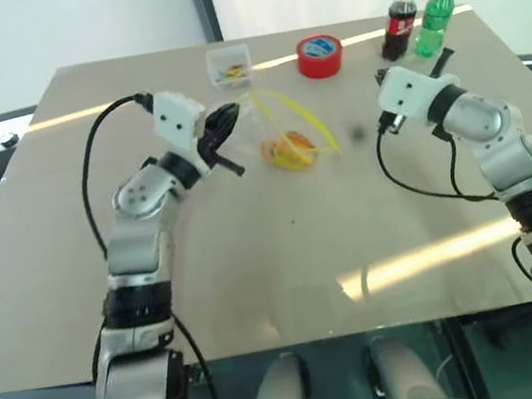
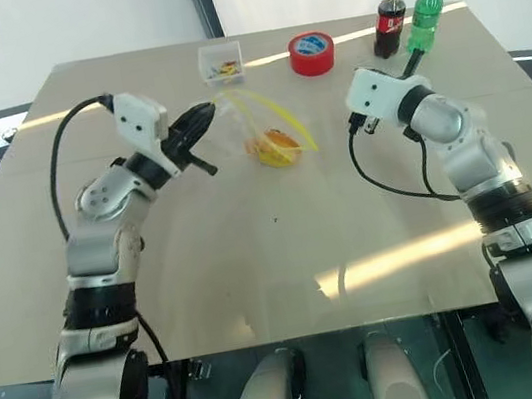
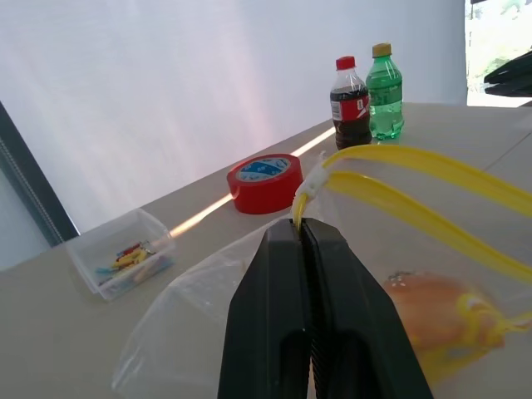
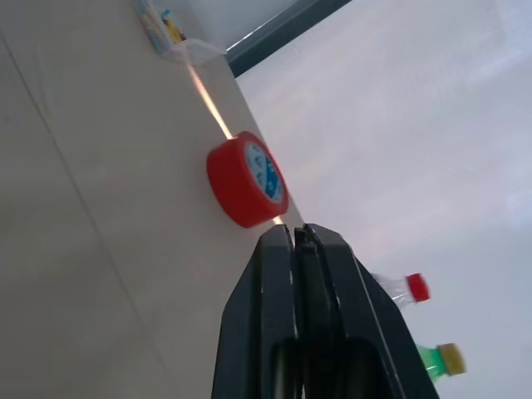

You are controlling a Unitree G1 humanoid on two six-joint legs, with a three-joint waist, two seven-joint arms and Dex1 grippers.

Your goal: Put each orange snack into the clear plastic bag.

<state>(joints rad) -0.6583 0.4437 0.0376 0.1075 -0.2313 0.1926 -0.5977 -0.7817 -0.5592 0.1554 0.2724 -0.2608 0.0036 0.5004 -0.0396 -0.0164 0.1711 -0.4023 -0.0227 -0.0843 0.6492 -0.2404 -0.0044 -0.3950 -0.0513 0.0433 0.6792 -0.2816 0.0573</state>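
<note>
**Bag lifted at its seal, snacks inside**

Here the left gripper (image 3: 306, 229) is clamped on the clear plastic bag (image 1: 281, 131) at the corner where the yellow seal strip (image 3: 416, 187) begins, its two black fingers pressed together with the film pinched between them. The bag hangs from that grip with its mouth spread, the two yellow strips curving apart from the pinched corner. Taking the red tape roll (image 1: 320, 55) as the landmark, the bag is nearer the robot than the roll and a little to its left, well apart from it. The orange snacks (image 1: 289, 150) sit inside the bag at its low end, seen through the film as a glossy orange-yellow lump; how many lie there cannot be told apart cleanly.

The right gripper (image 4: 301, 237) has its fingers closed flat against each other with nothing between them. It hovers off the table (image 1: 256, 262), nearer the robot than the tape roll and to its right, pointing toward the roll.

A small clear box (image 1: 229, 65) of coloured bits stands to the left of the tape roll. A cola bottle (image 1: 399, 21) and a green bottle (image 1: 435, 17) stand side by side to the right of the roll, upright and near each other.
</note>
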